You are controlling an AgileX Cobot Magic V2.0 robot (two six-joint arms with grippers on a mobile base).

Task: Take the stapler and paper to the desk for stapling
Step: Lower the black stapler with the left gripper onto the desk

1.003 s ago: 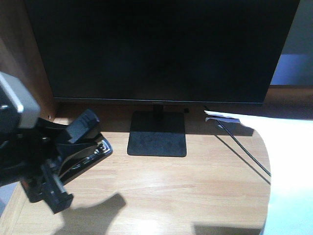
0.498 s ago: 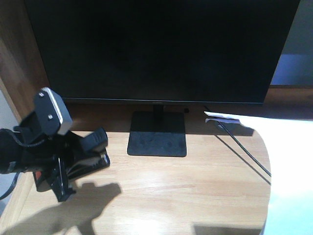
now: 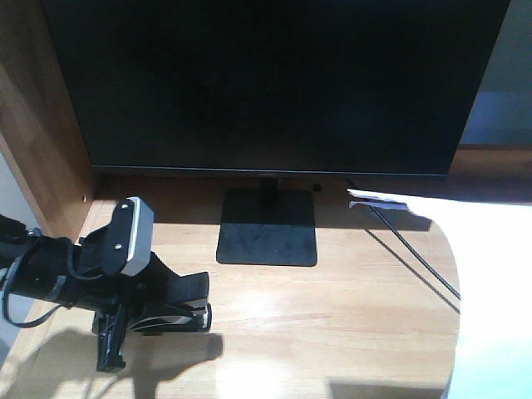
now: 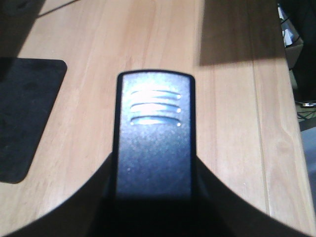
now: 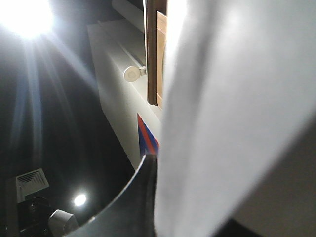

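L gripper is clamping the stapler betw. both fingers, holding it low over the desk, front-left part, just left of the monitor stand; can't tell if it's touching. Stapler's showing black, faintly speckled, w/ three ribbed slots near its rounded front end. R gripper is pinching the paper, plain white, rising upright, w/ ceiling lights glaring at its left.

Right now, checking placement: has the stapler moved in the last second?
Yes: the stapler moved down toward the desk, staying left of the monitor stand.
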